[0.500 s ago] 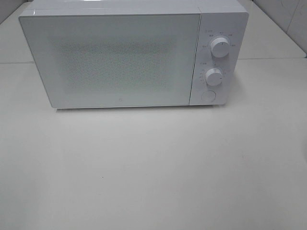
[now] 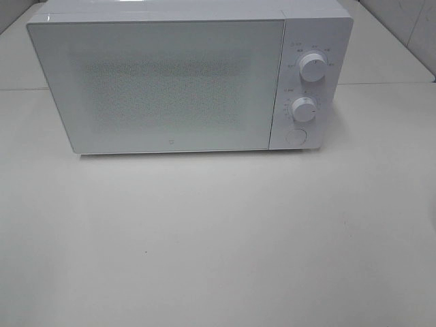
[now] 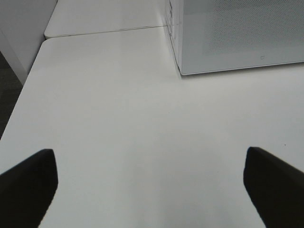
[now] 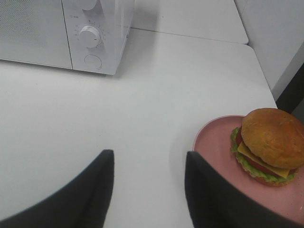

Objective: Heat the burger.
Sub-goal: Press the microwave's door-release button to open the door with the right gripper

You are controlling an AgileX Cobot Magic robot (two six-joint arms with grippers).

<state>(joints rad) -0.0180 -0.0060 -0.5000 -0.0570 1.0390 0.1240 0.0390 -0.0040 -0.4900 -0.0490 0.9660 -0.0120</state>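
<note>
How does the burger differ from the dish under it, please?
The burger has a tan-orange bun over yellow, red and green layers; the dish is plain pink. The burger is tall and domed; the dish is low and flat. The burger is narrower and sits on the dish, while the dish rests on the table. Both are round.

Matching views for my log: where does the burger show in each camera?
Exterior high: not in it.
Left wrist: not in it.
Right wrist: burger on the pink plate, well away from the microwave.
Shared landmark: the microwave, in all three.
</note>
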